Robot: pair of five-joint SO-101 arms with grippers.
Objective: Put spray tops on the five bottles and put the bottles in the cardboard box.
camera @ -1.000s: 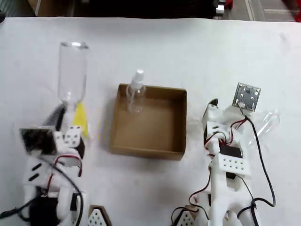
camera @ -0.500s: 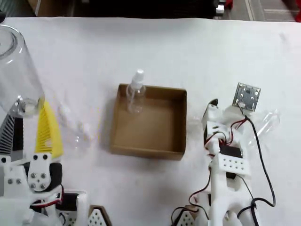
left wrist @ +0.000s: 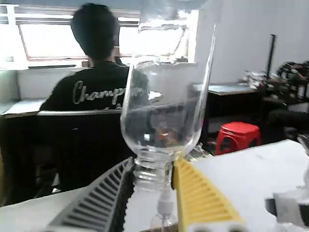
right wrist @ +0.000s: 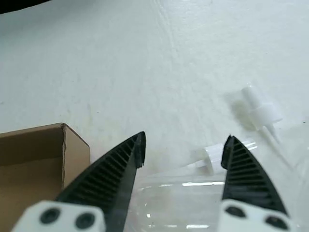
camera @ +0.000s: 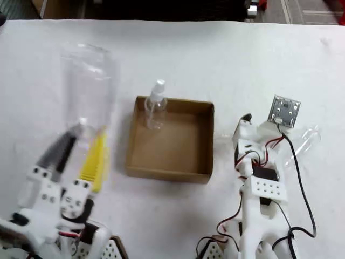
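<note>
**Held bottle swings back toward the box**

In the last second the left gripper [camera: 89, 131] has carried its clear bottle [camera: 89, 86] out to the far left edge of the high view and back again. The bottle now hangs in the air just left of the cardboard box [camera: 170, 174], higher and closer to the camera than a second ago. The fingers [left wrist: 200, 198] are clamped on the bottle's neck, with the body standing up above them. Whether a spray top is on that neck cannot be told.

The right arm has not moved. The right gripper [right wrist: 183, 145] hovers with its fingers apart over a second clear bottle [right wrist: 193, 198] that lies on the white surface [camera: 215, 59] to the right of the box. A loose spray top [right wrist: 259, 110] lies near it.

The box holds one capped bottle [camera: 156, 108] in its far left corner, as before.

The swing back suggests the held bottle is heading for the box or for capping. Most of the task is probably still ahead: only one bottle is packed, and the lying one is still uncapped.
</note>
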